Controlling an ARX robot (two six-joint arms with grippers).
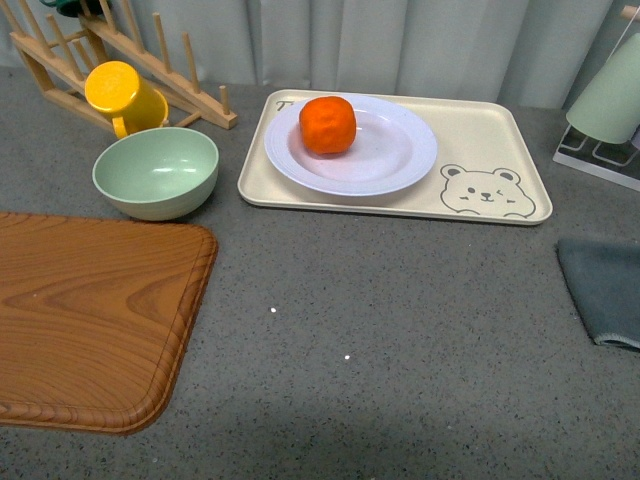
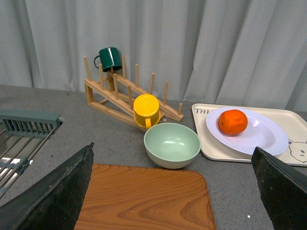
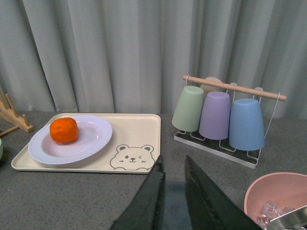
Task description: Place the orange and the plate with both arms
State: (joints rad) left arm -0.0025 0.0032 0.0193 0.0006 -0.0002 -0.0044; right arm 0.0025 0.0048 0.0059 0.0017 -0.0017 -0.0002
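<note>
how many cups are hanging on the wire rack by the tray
4. On the wire rack: green cup, purple cup, blue cup, and a beige cup mostly hidden behind the green and purple ones. More could be hidden behind.

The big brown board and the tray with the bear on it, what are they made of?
The brown rounded-corner cutting board looks like wood: swirling grain lines and a grooved rim, though it could be a printed finish. The beige rectangular bear tray looks like matte plastic: smooth, evenly coloured, with moulded raised edges.
</note>
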